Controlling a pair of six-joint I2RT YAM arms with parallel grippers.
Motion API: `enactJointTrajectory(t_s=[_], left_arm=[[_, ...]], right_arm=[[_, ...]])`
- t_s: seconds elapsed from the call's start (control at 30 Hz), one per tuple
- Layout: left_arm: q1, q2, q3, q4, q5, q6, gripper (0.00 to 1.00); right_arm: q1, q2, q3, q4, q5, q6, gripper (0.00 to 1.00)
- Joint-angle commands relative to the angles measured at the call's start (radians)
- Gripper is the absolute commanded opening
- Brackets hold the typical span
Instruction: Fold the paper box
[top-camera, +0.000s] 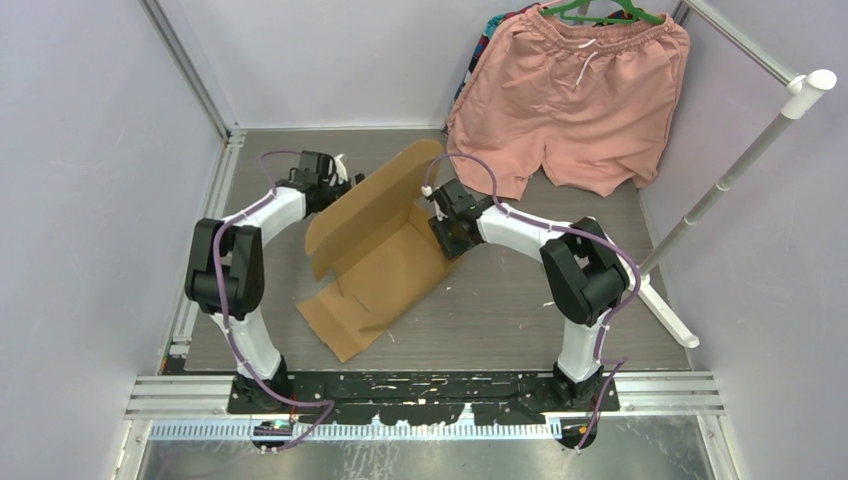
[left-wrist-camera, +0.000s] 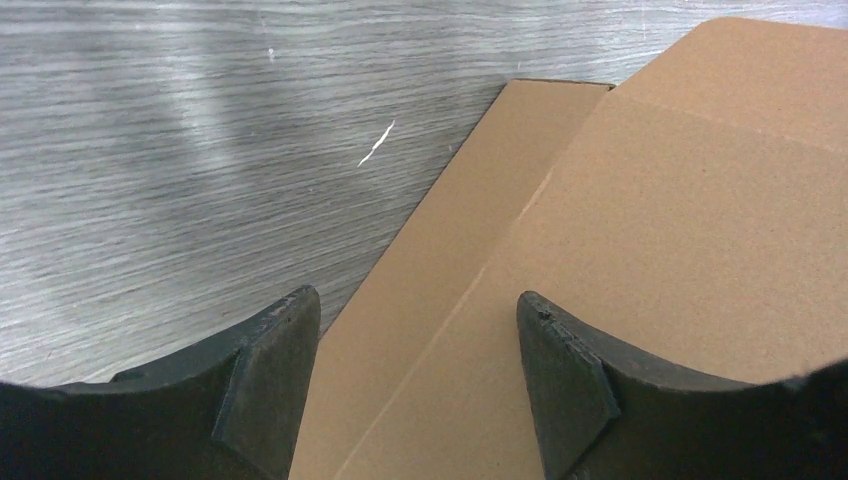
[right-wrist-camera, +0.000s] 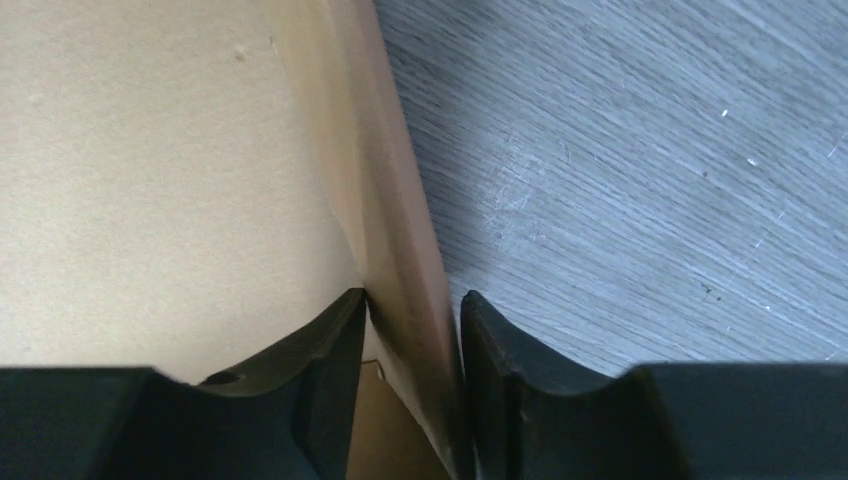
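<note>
Overhead, the paper box (top-camera: 375, 255) sits half-raised on the table (top-camera: 520, 310) between my arms. Wrist views show the tools — left gripper (left-wrist-camera: 415, 310) spread above a panel, right gripper (right-wrist-camera: 412, 310) straddling a wall, pinching or not I cannot tell.

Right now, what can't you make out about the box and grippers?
Right wrist: whether the right gripper pinches the paper box wall; shadowed.
Top: its fingertips, hidden by wrist and raised flap.
Left wrist: box beyond the left gripper, cut off right and bottom.
</note>
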Motion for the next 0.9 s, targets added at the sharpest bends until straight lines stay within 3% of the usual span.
enactJointTrajectory(t_s=[0.0,0.2,0.43,0.57,0.87], left_arm=[[-0.029,0.014,0.052,0.014,0.060,0.031,0.72],[-0.042,0.035,0.070,0.005,0.070,0.045,0.72],[-0.052,0.049,0.085,-0.005,0.076,0.058,0.72],[-0.056,0.051,0.091,-0.014,0.077,0.066,0.72],[-0.059,0.060,0.107,-0.034,0.084,0.083,0.72]], right_arm=[[0.010,0.002,0.065,0.041,-0.004,-0.039,0.49],[0.011,0.032,0.077,0.065,-0.002,-0.062,0.55],[0.009,0.083,0.133,0.096,-0.009,-0.070,0.55],[0.010,0.102,0.160,0.128,-0.020,-0.065,0.61],[0.008,0.151,0.200,0.164,-0.016,-0.055,0.39]])
